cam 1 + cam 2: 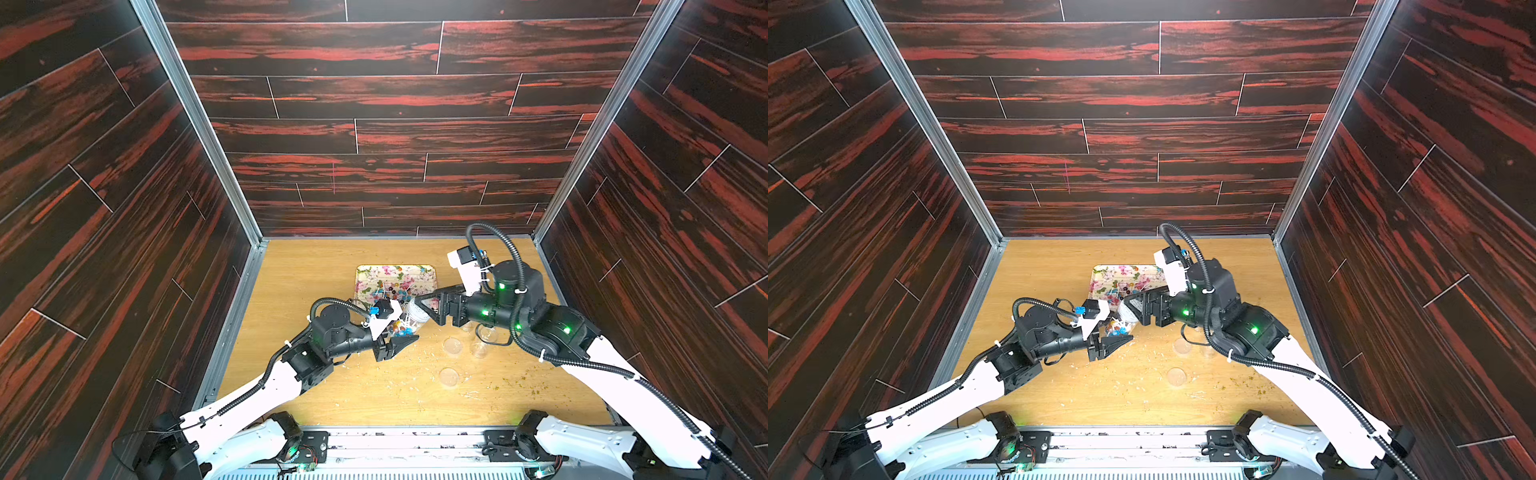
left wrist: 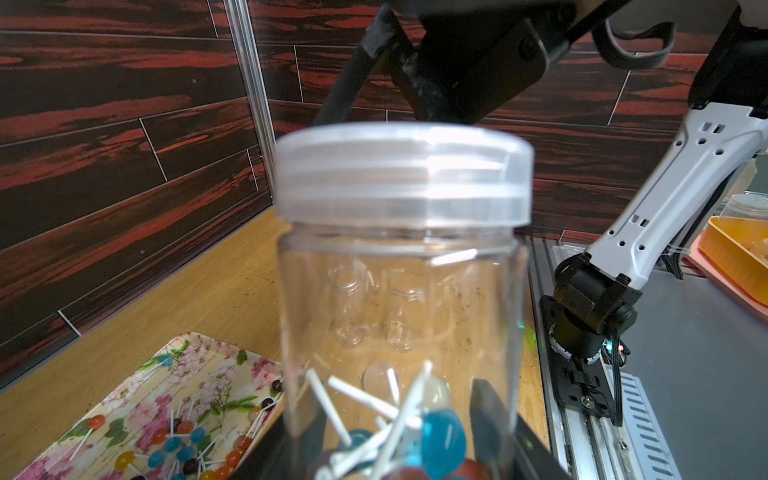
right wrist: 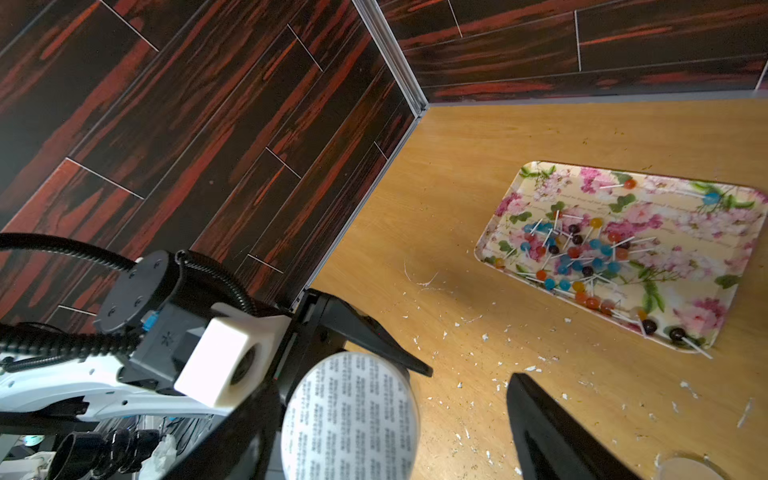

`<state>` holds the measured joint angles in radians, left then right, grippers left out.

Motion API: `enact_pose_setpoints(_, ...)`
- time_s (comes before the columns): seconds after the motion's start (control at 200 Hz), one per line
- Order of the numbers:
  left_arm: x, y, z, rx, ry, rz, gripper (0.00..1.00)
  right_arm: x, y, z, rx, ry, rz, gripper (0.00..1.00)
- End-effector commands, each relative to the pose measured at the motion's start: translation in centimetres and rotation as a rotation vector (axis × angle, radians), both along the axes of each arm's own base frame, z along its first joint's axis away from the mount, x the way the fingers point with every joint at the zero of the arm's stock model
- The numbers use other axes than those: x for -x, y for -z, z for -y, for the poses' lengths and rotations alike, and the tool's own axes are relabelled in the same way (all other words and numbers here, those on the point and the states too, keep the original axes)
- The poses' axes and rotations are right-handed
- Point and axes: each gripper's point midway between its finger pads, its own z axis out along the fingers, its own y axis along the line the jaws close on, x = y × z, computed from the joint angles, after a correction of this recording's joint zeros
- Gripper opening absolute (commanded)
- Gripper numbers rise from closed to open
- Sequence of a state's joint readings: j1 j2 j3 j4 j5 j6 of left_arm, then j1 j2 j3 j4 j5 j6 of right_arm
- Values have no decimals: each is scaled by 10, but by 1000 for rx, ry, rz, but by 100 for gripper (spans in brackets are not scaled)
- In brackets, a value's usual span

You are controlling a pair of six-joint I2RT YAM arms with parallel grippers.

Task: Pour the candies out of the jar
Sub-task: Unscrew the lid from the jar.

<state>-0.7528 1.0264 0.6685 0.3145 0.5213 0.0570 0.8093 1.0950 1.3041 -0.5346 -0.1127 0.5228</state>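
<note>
Jar gripped, lid (image 2: pixel 403 174) on.
I see the left fingers (image 1: pixel 399 345) clamped on the jar (image 2: pixel 399 299), candies (image 2: pixel 442 440) low between them. The right fingers (image 3: pixel 548 432) stand spread astride the lid, holding nothing. Other candies lie on the tray (image 3: pixel 706 232) beyond.

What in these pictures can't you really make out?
- Candies in the jar: count unclear; left wrist view's bottom edge cuts them off, and the left arm covers part of the jar in both top views.
- Print on the lid: too small, right wrist view.
- Clear cups: faint in top views, partly behind the right arm.
</note>
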Motion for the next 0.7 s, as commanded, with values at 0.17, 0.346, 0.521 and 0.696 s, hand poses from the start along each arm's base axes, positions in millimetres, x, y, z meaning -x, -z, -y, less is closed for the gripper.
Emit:
enact_pose_setpoints(0.17, 0, -13, -1, 21, 1, 40, 54, 6, 6, -15, 18, -29, -39, 86)
enact_pose_setpoints(0.346, 1, -13, -2, 20, -1, 44, 54, 9, 13, -20, 46, -45, -51, 84)
enact_pose_setpoints(0.521, 0, -12, -2, 18, -5, 43, 54, 8, 14, -20, 58, -40, -44, 73)
enact_pose_setpoints(0.696, 1, -13, -3, 19, -6, 48, 54, 10, 15, -20, 55, -61, -26, 56)
